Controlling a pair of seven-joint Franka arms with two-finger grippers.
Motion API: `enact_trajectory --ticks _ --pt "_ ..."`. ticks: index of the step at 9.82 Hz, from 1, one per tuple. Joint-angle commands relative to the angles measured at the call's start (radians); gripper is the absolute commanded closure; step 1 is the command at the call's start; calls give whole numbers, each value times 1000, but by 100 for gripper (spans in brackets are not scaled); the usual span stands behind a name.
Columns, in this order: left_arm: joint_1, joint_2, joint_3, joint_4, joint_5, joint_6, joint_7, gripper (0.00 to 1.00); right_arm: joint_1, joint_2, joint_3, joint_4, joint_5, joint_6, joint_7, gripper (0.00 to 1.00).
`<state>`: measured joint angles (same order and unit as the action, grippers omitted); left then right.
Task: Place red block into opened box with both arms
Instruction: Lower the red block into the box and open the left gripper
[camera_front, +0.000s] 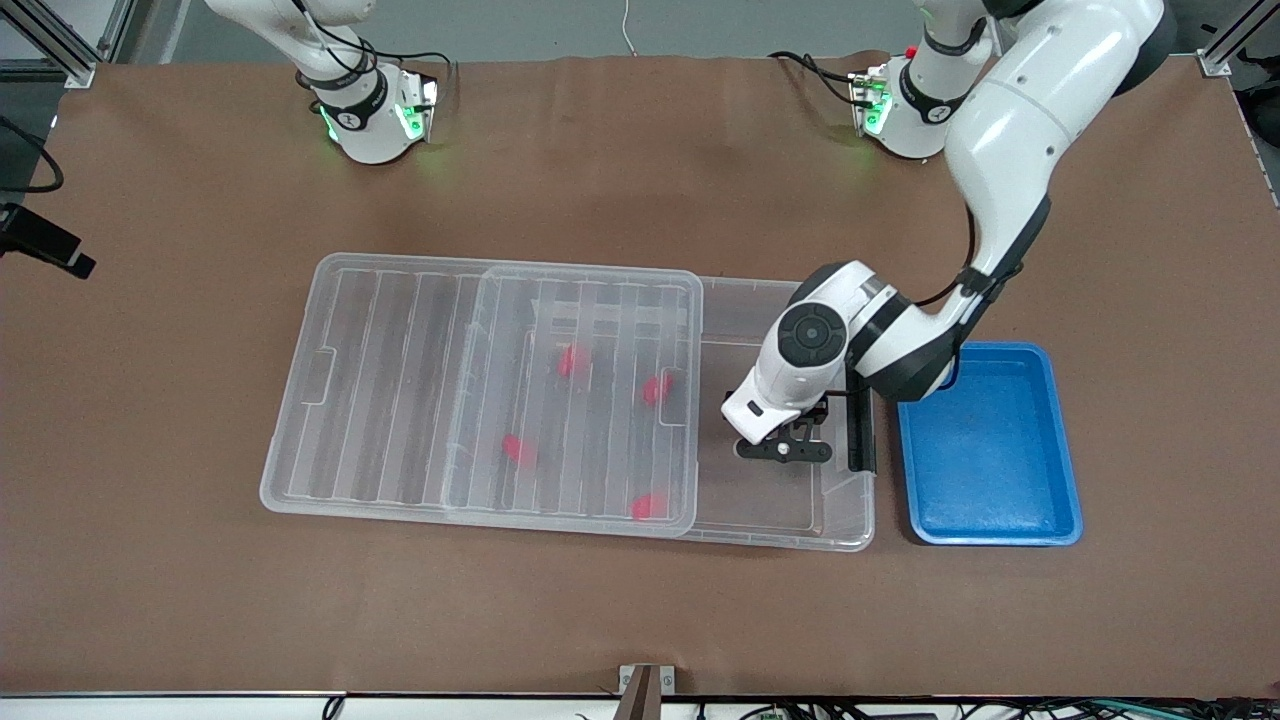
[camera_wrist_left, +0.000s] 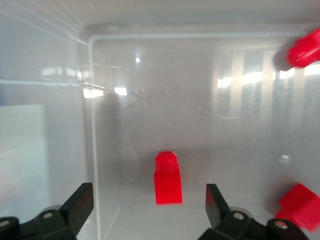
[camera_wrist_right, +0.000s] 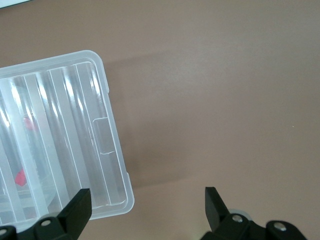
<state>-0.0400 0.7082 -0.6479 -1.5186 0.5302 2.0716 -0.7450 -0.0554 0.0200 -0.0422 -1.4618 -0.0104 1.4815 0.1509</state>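
Red block (camera_wrist_left: 167, 178) lies loose in the box (camera_front: 840, 535), long axis along the view, below the wide-open, empty left gripper (camera_wrist_left: 150, 212).

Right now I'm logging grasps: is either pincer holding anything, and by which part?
Nothing is held. The left pincer stands open above the box floor, a red block lying free below it. The right pincer is open over bare table.

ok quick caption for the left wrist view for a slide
Left gripper, jaws open, above a red block resting on the clear box floor.
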Motion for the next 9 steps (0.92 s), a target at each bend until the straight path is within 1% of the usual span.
enact_trajectory --ticks 1,2,3,4,5,6,7,8,9 --pt "23 -116 -18 29 -47 -117 18 0 3 -6 -4 -9 13 2 -1 0" --pt "44 -160 -18 73 -74 -189 54 0 0 6 -4 -9 13 2 -54 0" --pt "78 -194 -19 133 -107 -268 105 0 -12 32 -4 -9 13 9 -179 13" --pt "113 -235 -19 173 -122 -339 140 0 -33 75 -4 -15 13 19 -286 45" --pt "141 -281 -18 188 -122 -388 173 0 -41 113 -5 -49 13 63 -379 73" --pt "193 -332 -19 193 -131 -410 188 0 -47 121 -5 -131 15 154 -411 95" --pt "241 -373 -21 193 -177 -419 205 0 -46 123 -4 -234 21 249 -413 100" --pt "276 -404 -19 193 -229 -447 231 0 -26 135 -2 -314 33 345 -413 100" --pt "307 -435 -18 193 -237 -464 260 0 12 156 -1 -366 36 399 -415 100"
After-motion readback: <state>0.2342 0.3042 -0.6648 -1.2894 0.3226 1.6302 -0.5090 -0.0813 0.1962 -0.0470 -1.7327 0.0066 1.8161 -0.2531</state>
